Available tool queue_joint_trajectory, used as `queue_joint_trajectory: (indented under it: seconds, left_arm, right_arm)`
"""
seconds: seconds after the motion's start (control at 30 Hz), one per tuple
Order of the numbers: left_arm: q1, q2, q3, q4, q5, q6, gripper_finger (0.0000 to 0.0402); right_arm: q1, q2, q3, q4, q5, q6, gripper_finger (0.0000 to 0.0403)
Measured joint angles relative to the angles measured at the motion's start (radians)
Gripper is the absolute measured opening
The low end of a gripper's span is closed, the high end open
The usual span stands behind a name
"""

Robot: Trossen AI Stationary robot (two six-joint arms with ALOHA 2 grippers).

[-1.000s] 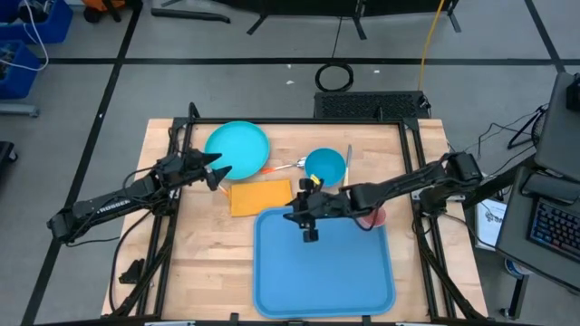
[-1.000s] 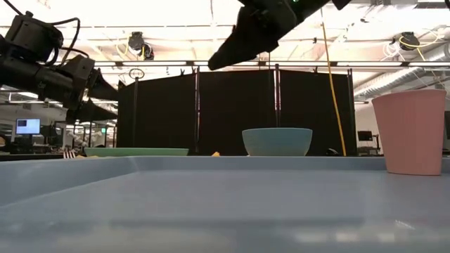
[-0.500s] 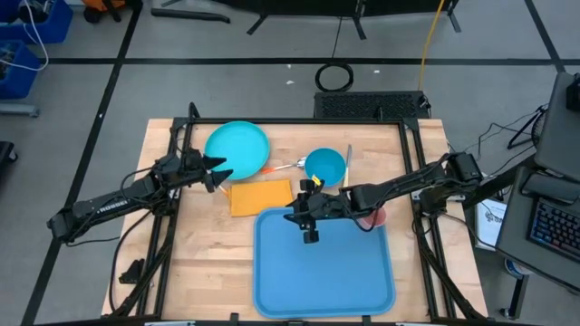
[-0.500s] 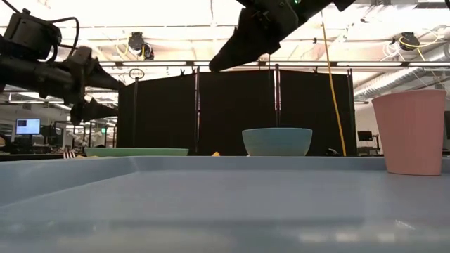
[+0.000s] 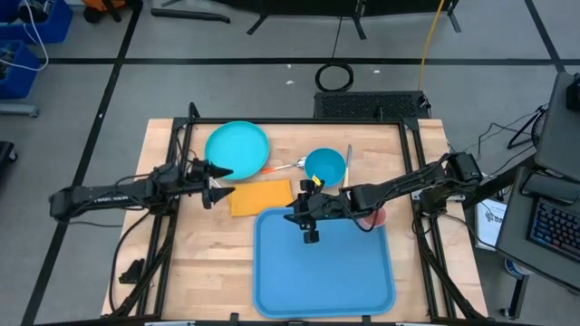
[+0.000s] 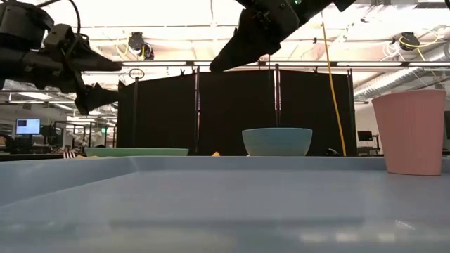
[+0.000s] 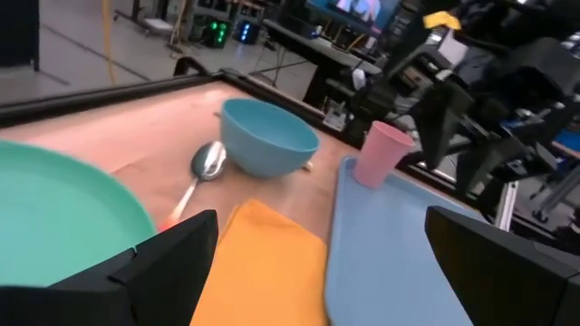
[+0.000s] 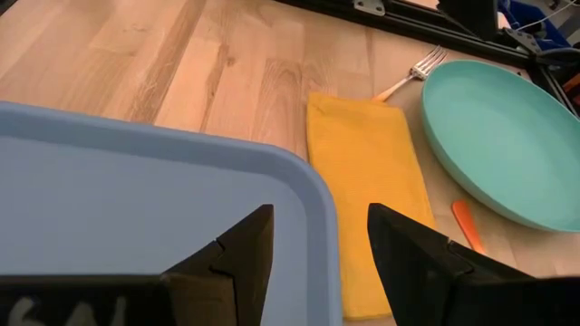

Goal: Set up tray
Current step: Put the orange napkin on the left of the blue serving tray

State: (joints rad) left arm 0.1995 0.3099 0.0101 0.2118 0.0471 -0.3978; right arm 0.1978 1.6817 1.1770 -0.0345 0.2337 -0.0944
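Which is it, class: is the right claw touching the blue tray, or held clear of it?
Apart. In the low view the right claw hangs high above the tray, with open background between them.

The tray [image 6: 211,204] fills the foreground; a bowl [image 6: 277,141] is seen at 12 o'clock, a pink cup [image 6: 410,131] at 3 o'clock.

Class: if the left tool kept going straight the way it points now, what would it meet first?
Most likely the yellow napkin, lying straight ahead between the open left tool's fingers. The blue tray lies beyond it. The tool's height above the table is hard to judge.
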Motion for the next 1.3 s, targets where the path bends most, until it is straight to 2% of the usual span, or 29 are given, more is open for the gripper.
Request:
queue_joint_trajectory:
  seconds: [0.2,0.33,0.47,0.63,0.87,0.93,1.03,1.23,1.3]
  left_arm:
    - [-0.201,-0.001,0.001,0.058,-0.23,0.083,0.0397]
    - [-0.336,0.01,0.041,0.02,-0.412,0.139,0.0397]
    - [-0.466,0.068,0.128,-0.102,-0.595,0.163,0.0397]
    - [-0.615,0.234,0.266,-0.224,-0.775,0.186,0.0397]
    - [-0.743,0.603,0.435,-0.44,-0.971,0.155,0.0397]
    - [-0.754,0.713,0.468,-0.482,-0.996,0.119,0.0397]
    - [-0.761,0.87,0.523,-0.532,-0.977,0.069,0.0397]
    - [-0.761,1.113,0.661,-0.915,-0.929,-0.236,0.0397]
    - [-0.763,1.169,0.675,-0.952,-0.891,-0.301,0.0397]
  right_arm:
    - [0.0,0.0,0.0,-0.009,0.0,0.0,0.017]
    - [0.0,0.0,0.0,-0.022,0.0,0.003,0.017]
    - [0.0,0.0,0.0,-0.028,0.0,0.008,0.017]
    - [0.0,0.0,0.0,-0.028,0.001,0.008,0.017]
    - [0.0,0.0,-0.001,-0.028,0.0,0.03,0.017]
    - [0.0,0.0,-0.001,-0.029,0.0,0.03,0.017]
    - [0.0,-0.001,-0.007,-0.029,0.0,0.03,0.017]
    - [0.0,-0.002,-0.042,-0.005,0.0,0.031,0.017]
    - [0.0,-0.002,-0.06,0.018,0.0,0.031,0.017]
